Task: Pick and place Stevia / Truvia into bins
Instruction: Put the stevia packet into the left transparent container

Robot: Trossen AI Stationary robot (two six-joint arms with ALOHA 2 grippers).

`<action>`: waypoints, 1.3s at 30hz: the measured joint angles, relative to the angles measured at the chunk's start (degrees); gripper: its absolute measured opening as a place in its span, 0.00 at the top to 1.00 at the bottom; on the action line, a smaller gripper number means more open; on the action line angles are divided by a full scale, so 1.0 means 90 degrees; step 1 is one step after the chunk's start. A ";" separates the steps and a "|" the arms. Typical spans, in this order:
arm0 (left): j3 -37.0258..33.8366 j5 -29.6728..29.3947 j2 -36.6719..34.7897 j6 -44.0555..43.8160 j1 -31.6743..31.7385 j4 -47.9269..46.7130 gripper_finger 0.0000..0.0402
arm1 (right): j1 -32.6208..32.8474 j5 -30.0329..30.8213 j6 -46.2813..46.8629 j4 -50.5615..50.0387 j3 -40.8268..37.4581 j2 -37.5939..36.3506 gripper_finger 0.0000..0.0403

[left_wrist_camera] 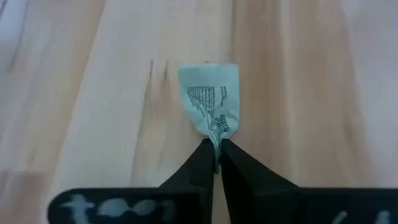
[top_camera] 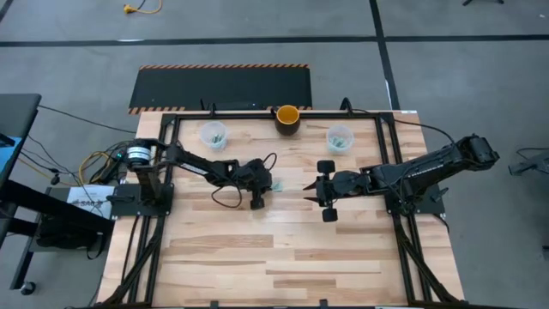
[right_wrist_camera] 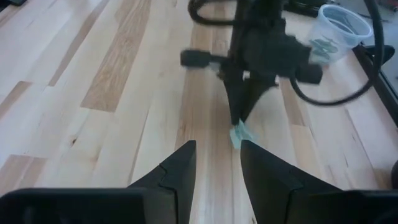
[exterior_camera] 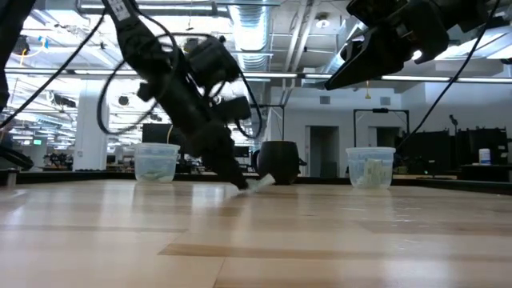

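One light green and white Stevia sachet (left_wrist_camera: 211,99) lies near the table's middle, also seen in the high view (top_camera: 278,184) and the low view (exterior_camera: 261,183). My left gripper (left_wrist_camera: 216,148) is shut on it at table level (exterior_camera: 240,184). My right gripper (right_wrist_camera: 217,152) is open and hangs above the table (exterior_camera: 352,70), a short way to the sachet's right (top_camera: 309,186). Two clear cups stand near the far edge, one left (top_camera: 214,135) and one right (top_camera: 340,138). Both hold sachets. My left gripper pinches the sachet's near end (left_wrist_camera: 215,135) between its two fingertips; the paper is crumpled to a narrow point there. The fingers slant down from the table's left (exterior_camera: 228,164). The sachet sticks out beyond the tips, at or just above the tabletop.
A yellow-orange cup with a dark outside (top_camera: 287,118) stands between the two clear cups at the far edge. A black frame (top_camera: 377,163) rims the wooden table. Bare wood stretches toward the near edge (top_camera: 274,257). The left arm's cable (top_camera: 225,199) loops beside its wrist.
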 joint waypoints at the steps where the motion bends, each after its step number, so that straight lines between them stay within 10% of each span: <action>1: -0.0014 -0.0009 -0.0161 0.0061 -0.0002 -0.0187 0.99 | 0.0000 0.0000 0.0000 -0.0002 0.0000 0.0000 0.70; 11: -0.0200 -0.2612 -0.3091 0.0216 0.0005 -0.2901 1.00 | 0.0002 -0.0001 0.0044 -0.0033 0.0002 0.0000 0.70; 17: -0.0220 -0.4189 -0.4271 -0.1292 0.0160 -0.5490 1.00 | 0.0002 0.0000 0.0041 -0.0027 0.0004 0.0000 0.70; 39: -0.0219 -0.5401 -0.2900 -0.1418 0.1581 -0.5996 0.99 | 0.0007 -0.0001 0.0044 0.0018 0.0003 0.0000 0.70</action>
